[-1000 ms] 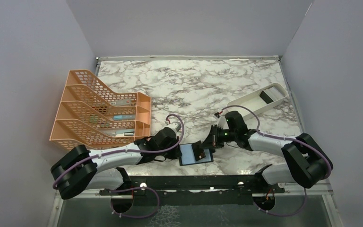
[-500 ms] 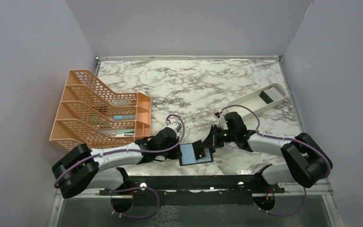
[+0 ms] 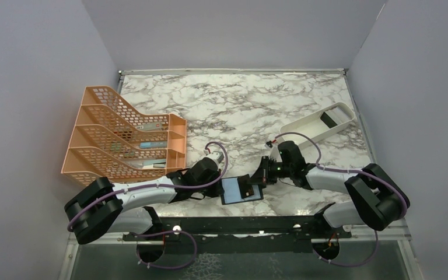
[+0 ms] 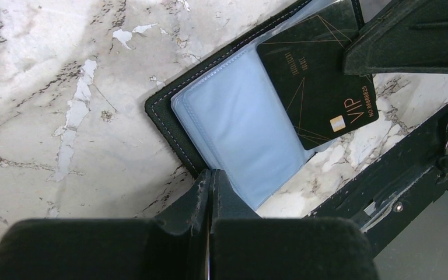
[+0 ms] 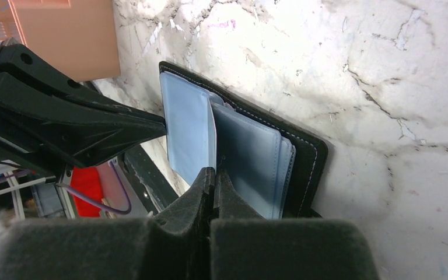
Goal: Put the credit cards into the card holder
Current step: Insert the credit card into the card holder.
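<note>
The card holder [image 3: 240, 192] lies open near the table's front edge, its blue-grey lining [image 4: 242, 125] facing up. My left gripper [image 3: 221, 185] is shut on the holder's left edge [image 4: 210, 175]. My right gripper [image 3: 255, 179] is shut on the black credit card [image 4: 318, 76], which has gold lines and "VIP" on it. The card is tilted over the right half of the lining. In the right wrist view the card shows edge-on [image 5: 213, 134] between my fingers, above the open holder [image 5: 309, 157]. The yellow-gold card is out of view.
An orange mesh file rack [image 3: 122, 137] stands at the left. A long white tray [image 3: 318, 123] with a dark item in it lies at the back right. The black base rail [image 4: 408, 169] runs just past the holder at the table's front edge.
Almost nothing has changed. The right arm has shifted very slightly, still holding the card over the open holder. The left gripper has stayed on the holder.
</note>
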`<action>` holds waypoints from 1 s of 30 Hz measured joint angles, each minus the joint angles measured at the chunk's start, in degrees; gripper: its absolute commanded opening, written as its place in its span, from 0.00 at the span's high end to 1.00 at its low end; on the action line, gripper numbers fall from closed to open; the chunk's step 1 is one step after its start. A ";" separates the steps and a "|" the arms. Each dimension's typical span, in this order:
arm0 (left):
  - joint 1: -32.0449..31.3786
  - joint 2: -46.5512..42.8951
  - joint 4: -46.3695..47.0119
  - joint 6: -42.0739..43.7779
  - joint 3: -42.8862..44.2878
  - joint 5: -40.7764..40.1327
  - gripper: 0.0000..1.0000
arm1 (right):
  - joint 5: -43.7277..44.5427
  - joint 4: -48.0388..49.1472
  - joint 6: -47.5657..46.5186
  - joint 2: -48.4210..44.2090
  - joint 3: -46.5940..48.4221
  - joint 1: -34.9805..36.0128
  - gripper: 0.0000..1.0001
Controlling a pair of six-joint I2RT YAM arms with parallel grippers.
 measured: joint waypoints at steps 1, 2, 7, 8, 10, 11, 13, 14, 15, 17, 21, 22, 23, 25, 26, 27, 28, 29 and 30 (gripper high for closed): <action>0.00 0.00 0.02 0.00 0.00 0.00 1.00 | 0.04 0.07 0.11 -0.20 -0.15 0.00 0.99; 0.00 0.00 0.02 0.00 0.00 0.00 1.00 | 0.22 0.07 0.20 -0.61 -0.37 0.02 0.99; 0.00 0.00 0.02 0.00 -0.02 -0.02 1.00 | 1.18 0.04 0.31 -2.45 -0.98 0.04 0.99; 0.00 -0.02 0.04 0.00 -0.09 -0.02 1.00 | 1.29 0.04 0.35 -2.56 -1.05 0.04 0.99; 0.00 -0.02 0.00 0.00 -0.26 -0.02 1.00 | 1.31 0.11 0.50 -2.56 -1.20 0.04 0.99; 0.00 -0.02 0.02 0.00 -0.31 -0.02 1.00 | 1.29 0.17 0.52 -2.56 -1.36 0.04 0.99; 0.00 -0.02 0.02 0.00 -0.31 -0.02 1.00 | 1.27 0.55 0.61 -2.51 -1.70 0.04 0.99; 0.00 -0.02 0.02 0.00 -0.31 -0.02 1.00 | 1.25 0.83 0.70 -2.40 -1.84 0.07 0.99; 0.00 -0.02 0.02 0.00 -0.31 -0.02 1.00 | 1.22 1.09 0.74 -2.27 -1.95 0.07 0.99; 0.00 -0.02 0.00 0.04 -0.31 -0.02 1.00 | 1.22 1.53 0.96 -1.95 -2.12 0.07 0.99; 0.00 -0.02 -0.04 0.13 -0.31 -0.02 1.00 | 0.76 3.15 1.20 -1.31 -2.56 0.07 0.99; 0.00 -0.02 -0.04 0.13 -0.31 -0.02 1.00 | 0.57 3.61 1.38 -0.98 -2.58 0.07 0.99; 0.00 -0.02 -0.07 0.15 -0.31 -0.02 1.00 | 0.31 4.17 1.53 -0.59 -2.62 0.04 0.99; 0.00 -0.02 -0.07 0.13 -0.31 -0.02 1.00 | -0.33 5.42 1.90 0.42 -2.64 0.04 0.99; 0.00 -0.02 -0.07 0.15 -0.31 -0.02 1.00 | -0.66 6.05 2.08 0.92 -2.64 0.07 0.99; 0.00 -0.02 -0.07 0.15 -0.31 -0.02 1.00 | -1.14 6.71 2.23 1.55 -2.64 0.07 0.99; 0.00 -0.02 -0.07 0.13 -0.31 -0.02 1.00 | -1.57 7.30 2.38 2.01 -2.64 0.07 0.99; 0.00 -0.02 -0.04 0.15 -0.31 -0.02 1.00 | -1.79 7.63 2.45 2.25 -2.64 0.07 0.99; 0.00 -0.02 -0.04 0.13 -0.31 -0.02 1.00 | -2.08 8.11 2.49 2.49 -2.69 0.07 0.99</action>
